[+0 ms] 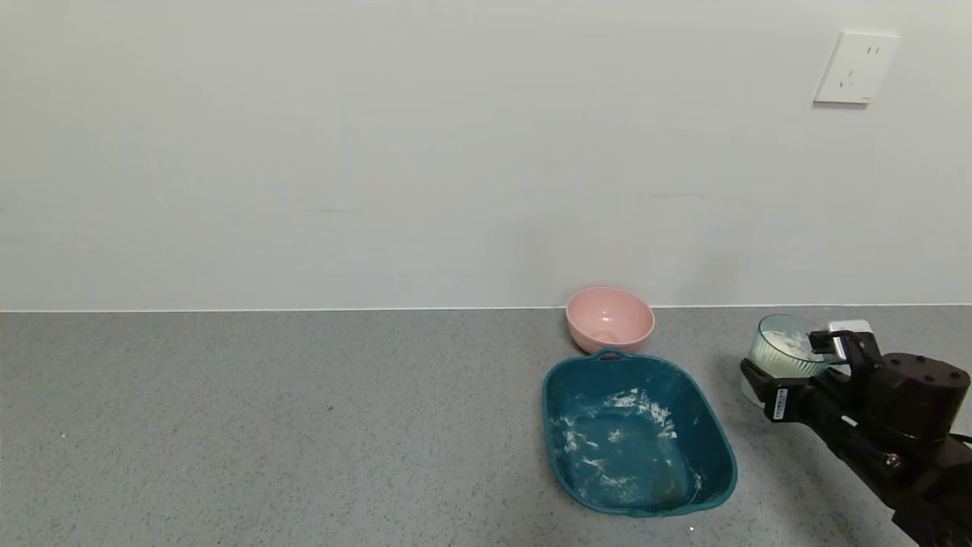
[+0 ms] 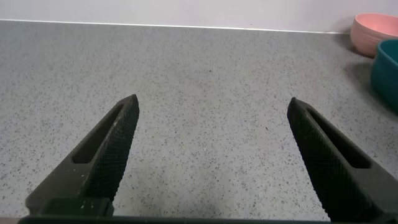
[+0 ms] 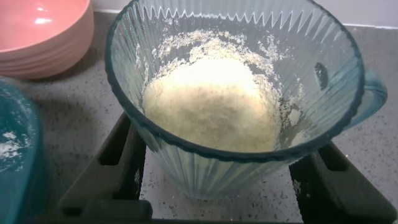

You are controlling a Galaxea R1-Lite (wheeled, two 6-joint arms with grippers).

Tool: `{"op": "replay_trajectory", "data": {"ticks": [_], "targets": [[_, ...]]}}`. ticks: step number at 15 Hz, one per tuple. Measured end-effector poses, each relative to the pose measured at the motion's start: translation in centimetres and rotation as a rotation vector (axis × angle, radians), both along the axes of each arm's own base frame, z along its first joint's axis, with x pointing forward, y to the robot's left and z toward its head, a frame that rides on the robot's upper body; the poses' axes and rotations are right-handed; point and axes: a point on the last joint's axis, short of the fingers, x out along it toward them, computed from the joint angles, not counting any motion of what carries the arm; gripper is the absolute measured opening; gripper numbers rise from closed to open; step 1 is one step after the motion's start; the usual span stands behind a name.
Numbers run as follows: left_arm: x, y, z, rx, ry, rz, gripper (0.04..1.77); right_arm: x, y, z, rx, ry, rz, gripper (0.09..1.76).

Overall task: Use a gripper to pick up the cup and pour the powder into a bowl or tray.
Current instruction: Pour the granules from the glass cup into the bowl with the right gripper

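The ribbed transparent cup (image 1: 774,357) is held above the grey counter at the far right, with a heap of white powder (image 3: 211,106) inside. My right gripper (image 1: 786,355) reaches around it from the near right, and in the right wrist view (image 3: 217,162) one black finger lies against each side of the cup's (image 3: 205,177) lower wall. The handle (image 3: 373,93) sticks out sideways. The dark teal tray (image 1: 554,410), smeared with powder, lies to the left of the cup. My left gripper (image 2: 212,102) is open and empty over bare counter, and it is out of the head view.
A pink bowl (image 1: 610,317) stands just behind the tray, near the wall; it also shows in the right wrist view (image 3: 37,31). The grey counter (image 1: 266,425) stretches away to the left of the tray. A wall socket (image 1: 856,67) is at the upper right.
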Motion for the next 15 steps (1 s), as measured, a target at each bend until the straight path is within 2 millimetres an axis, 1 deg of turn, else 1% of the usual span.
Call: {"op": "replay_trajectory", "data": {"ticks": [3,5,7,11,14,15], "targets": [[0.0,0.0,0.0,0.000,0.000,0.000,1.72,-0.9,-0.1,1.4,-0.031,0.057,0.009,1.34],[0.0,0.0,0.0,0.000,0.000,0.000,1.72,-1.5,0.1,2.7,-0.056,0.105,0.023,1.34],[0.0,0.0,0.0,0.000,0.000,0.000,1.72,-2.0,0.2,4.7,-0.091,0.148,0.057,1.34],[0.0,0.0,0.0,0.000,0.000,0.000,1.72,-3.5,0.4,8.9,-0.143,0.239,0.231,1.34],[0.0,0.0,0.0,0.000,0.000,0.000,1.72,-4.3,0.3,12.0,-0.250,0.253,0.322,1.34],[0.0,0.0,0.0,0.000,0.000,0.000,1.72,-4.4,0.4,12.8,-0.285,0.255,0.340,1.34]]}}
